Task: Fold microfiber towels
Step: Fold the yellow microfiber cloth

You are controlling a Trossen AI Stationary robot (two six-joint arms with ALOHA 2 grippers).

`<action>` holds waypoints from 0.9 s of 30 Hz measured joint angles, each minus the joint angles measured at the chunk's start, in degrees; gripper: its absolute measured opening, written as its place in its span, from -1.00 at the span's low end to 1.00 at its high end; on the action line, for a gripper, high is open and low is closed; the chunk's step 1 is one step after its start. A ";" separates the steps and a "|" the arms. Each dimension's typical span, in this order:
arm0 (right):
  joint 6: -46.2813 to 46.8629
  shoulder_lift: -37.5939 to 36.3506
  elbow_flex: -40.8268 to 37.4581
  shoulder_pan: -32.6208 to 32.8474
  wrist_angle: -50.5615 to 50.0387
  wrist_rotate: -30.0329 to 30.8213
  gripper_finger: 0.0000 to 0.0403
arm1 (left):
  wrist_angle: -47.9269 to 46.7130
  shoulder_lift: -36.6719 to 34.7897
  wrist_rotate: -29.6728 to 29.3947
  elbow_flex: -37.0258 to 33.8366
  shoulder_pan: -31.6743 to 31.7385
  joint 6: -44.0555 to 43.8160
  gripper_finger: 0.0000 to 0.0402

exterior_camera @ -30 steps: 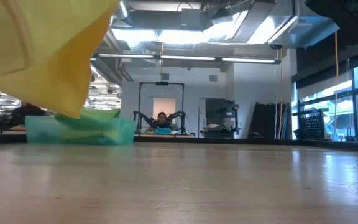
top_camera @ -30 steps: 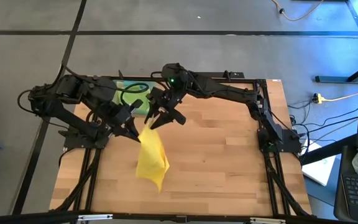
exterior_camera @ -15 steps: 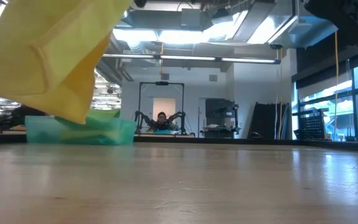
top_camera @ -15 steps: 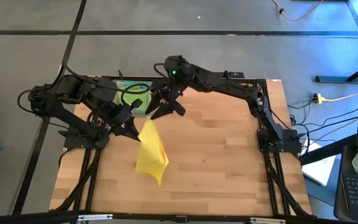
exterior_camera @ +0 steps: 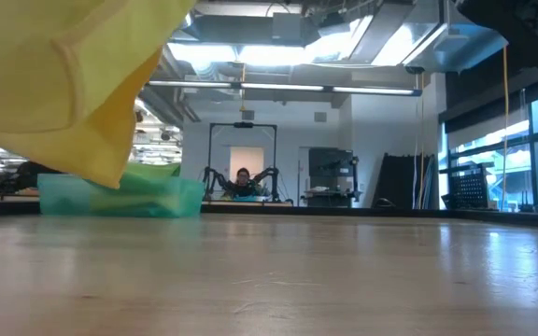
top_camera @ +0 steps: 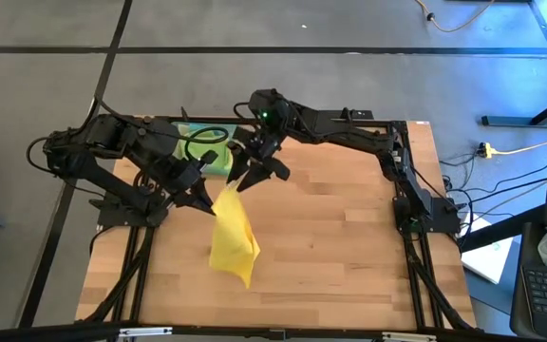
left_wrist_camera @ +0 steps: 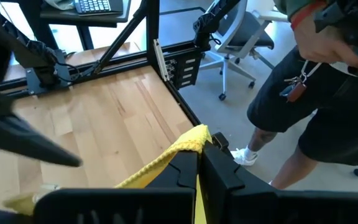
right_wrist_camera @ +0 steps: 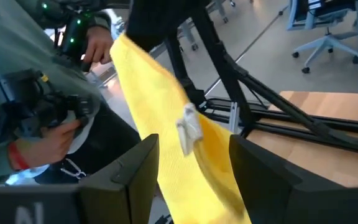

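Note:
A yellow microfiber towel (top_camera: 233, 236) hangs in the air over the table's left middle, its lower corner (exterior_camera: 110, 177) clear of the wood. My left gripper (top_camera: 207, 202) is shut on its upper part. My right gripper (top_camera: 253, 179) stands open just beyond it. In the right wrist view the towel (right_wrist_camera: 166, 93), with a small white label (right_wrist_camera: 190, 127), runs through the gap between the right gripper's (right_wrist_camera: 194, 174) fingers. More towels, green ones, lie in the teal tray (exterior_camera: 171, 201) at the far left. My left gripper pinches the towel's upper hem close to a corner (left_wrist_camera: 190, 144) between its two shut fingers. The fingers come from the table's left, slanting down. The towel hangs slack below them, lifted clear of the table. My right gripper: I cannot tell whether its fingers touch the towel.
The teal tray (top_camera: 218, 163) sits at the table's far left, partly under both arms. A person (left_wrist_camera: 316, 93) stands just off the table's edge, and a hand holding a device (right_wrist_camera: 36, 137) shows close by. The table's right half (top_camera: 349, 237) is bare wood.
My right gripper has shifted slightly toward the far edge at the towel's upper end and rolled a little, still open. The hanging towel has swayed a little under my left gripper, which has kept its hold.

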 joint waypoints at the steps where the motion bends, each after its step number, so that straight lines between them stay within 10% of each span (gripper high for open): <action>1: -0.76 0.00 0.00 0.36 0.00 0.47 -0.02 | 0.00 0.00 -0.08 0.00 0.00 0.00 -1.00; 9: -2.42 0.00 0.00 1.06 -0.41 4.33 -0.12 | -0.02 0.00 -0.53 -0.02 0.00 -0.02 -1.00; 18: -4.17 0.00 0.00 0.14 -2.16 -1.22 -0.92 | -6.62 0.00 -3.01 -0.04 -0.29 -0.05 -1.00; 27: -3.36 0.00 0.39 0.07 -7.01 -8.22 -0.97 | -15.48 0.00 -11.65 -0.04 -0.42 -8.99 -1.00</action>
